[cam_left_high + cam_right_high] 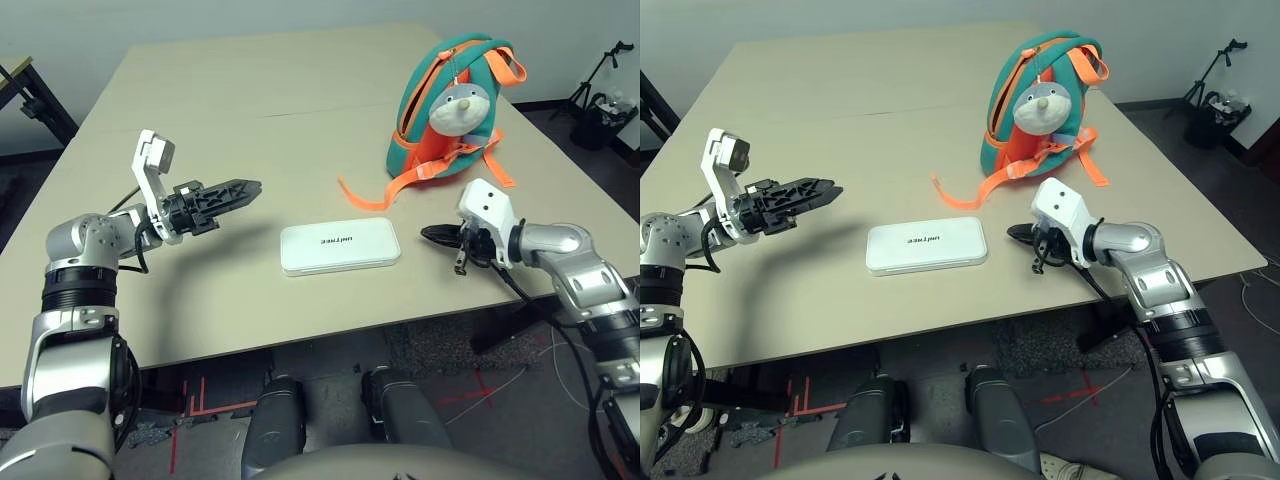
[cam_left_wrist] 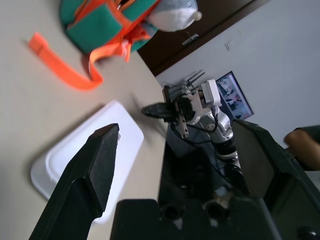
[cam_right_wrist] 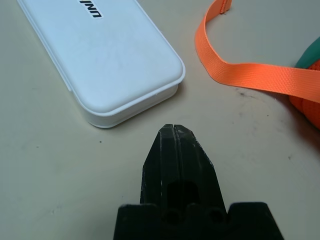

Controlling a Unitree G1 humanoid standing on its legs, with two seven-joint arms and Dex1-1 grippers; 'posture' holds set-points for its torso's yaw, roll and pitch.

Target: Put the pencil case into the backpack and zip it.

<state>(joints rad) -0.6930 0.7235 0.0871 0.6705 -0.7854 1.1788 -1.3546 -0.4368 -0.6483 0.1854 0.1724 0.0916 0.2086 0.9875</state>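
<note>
Stands upright at table's (image 1: 200, 90) far right: soft backpack (image 1: 440, 95). Lies flat mid-table, between both arms: pencil case (image 1: 340, 247), likely stiff, light, slick; best gripped across narrow sides. Left gripper (image 1: 240, 191) spread, right gripper (image 1: 432, 234) pressed together, empty.

We see a tan table (image 1: 250, 90) with the pencil case (image 1: 340, 247) lying flat near its front edge, white, with small dark lettering on its lid. Behind it and toward the right stands the backpack (image 1: 425, 120), teal with orange trim, a grey-and-white plush animal (image 1: 462, 108) hanging on its front. An orange strap (image 1: 365, 197) trails from the bag onto the tabletop toward the case. We find the left gripper (image 1: 250, 190) raised above the table to the left of the case, pointing across toward it. The right gripper (image 1: 432, 235) sits low, just right of the case, apart from it, its black fingers pressed together, holding nothing.
</note>
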